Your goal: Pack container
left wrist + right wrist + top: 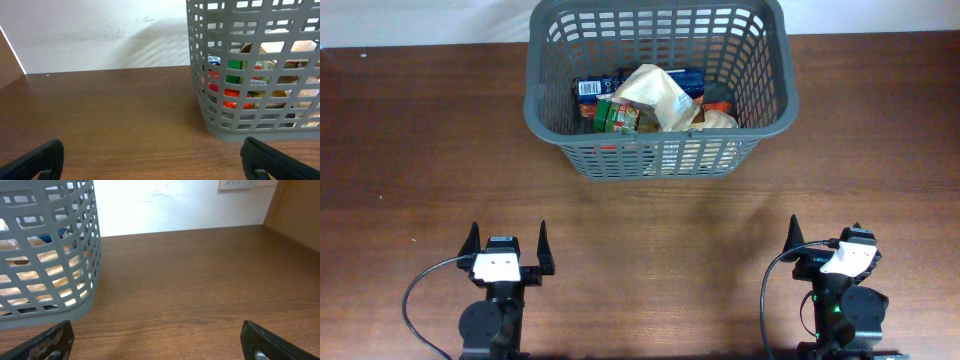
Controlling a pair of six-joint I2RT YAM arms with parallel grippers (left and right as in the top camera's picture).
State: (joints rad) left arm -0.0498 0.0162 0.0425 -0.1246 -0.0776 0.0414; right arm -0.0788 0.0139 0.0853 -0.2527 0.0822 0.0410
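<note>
The dark grey slotted basket (pixel 544 108) stands at the far middle of the table. It holds several groceries: a tan paper bag (pixel 655 92), a green-labelled can (pixel 617 117) and a blue box (pixel 590 90). The basket also shows in the left wrist view (pixel 210 127) and in the right wrist view (pixel 75 307). My left gripper (pixel 507 245) is open and empty at the near left. My right gripper (pixel 823 238) is open and empty at the near right. Both are well short of the basket.
The brown wooden table (pixel 420 150) runs to a white wall behind the basket. A wall socket (pixel 240 184) shows at the top of the right wrist view.
</note>
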